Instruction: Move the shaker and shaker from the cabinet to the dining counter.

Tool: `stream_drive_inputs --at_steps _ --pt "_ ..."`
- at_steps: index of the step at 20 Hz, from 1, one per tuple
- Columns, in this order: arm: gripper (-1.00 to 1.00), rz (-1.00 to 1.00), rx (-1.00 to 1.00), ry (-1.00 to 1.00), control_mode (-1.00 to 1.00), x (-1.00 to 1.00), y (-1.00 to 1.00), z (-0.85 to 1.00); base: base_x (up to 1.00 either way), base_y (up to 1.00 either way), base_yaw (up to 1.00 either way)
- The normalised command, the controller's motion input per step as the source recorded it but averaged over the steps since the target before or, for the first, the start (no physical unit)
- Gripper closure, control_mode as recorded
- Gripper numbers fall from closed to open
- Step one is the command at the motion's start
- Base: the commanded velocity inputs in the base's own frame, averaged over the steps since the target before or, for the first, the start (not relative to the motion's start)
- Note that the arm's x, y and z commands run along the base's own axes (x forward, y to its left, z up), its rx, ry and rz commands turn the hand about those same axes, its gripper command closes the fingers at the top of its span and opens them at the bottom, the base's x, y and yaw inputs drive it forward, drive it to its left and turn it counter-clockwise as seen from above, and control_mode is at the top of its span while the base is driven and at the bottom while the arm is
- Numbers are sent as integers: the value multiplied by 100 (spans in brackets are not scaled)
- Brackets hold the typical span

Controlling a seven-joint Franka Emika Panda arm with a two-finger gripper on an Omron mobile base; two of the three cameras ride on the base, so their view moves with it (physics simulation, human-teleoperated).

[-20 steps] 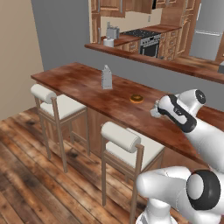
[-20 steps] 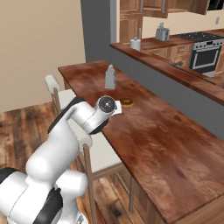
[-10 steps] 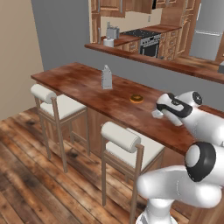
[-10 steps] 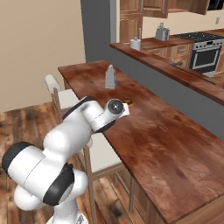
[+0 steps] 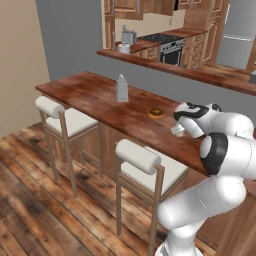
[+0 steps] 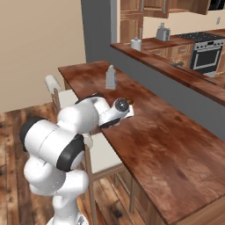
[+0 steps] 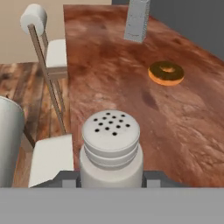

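We carry a small light-grey cylindrical shaker [image 7: 111, 151] over the glossy reddish-brown wooden worktop [image 7: 131, 83].
Jaws clasp its body, cap upright; the worktop lies directly beneath, round brown donut [image 7: 166, 72] well ahead.

Both base cams sit behind the arm, left and right, looking forward and down; they share the worktop [image 5: 100, 100], grater [image 5: 121, 89] and donut [image 5: 156, 113]. Hand cam looks close along the worktop toward both.
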Motion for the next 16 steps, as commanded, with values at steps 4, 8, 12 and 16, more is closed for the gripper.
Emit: stream_drive_inputs --at_steps 4,8,12,16 --pt "100 0 0 5 -100 43 -4 -17 0 0 0" --pt "100 0 1 4 -100 37 -13 -18 0 0 0" --pt "100 0 3 0 -100 23 -10 -30 0 0 0" --pt "100 0 5 -2 -100 17 -8 -32 0 0 0"
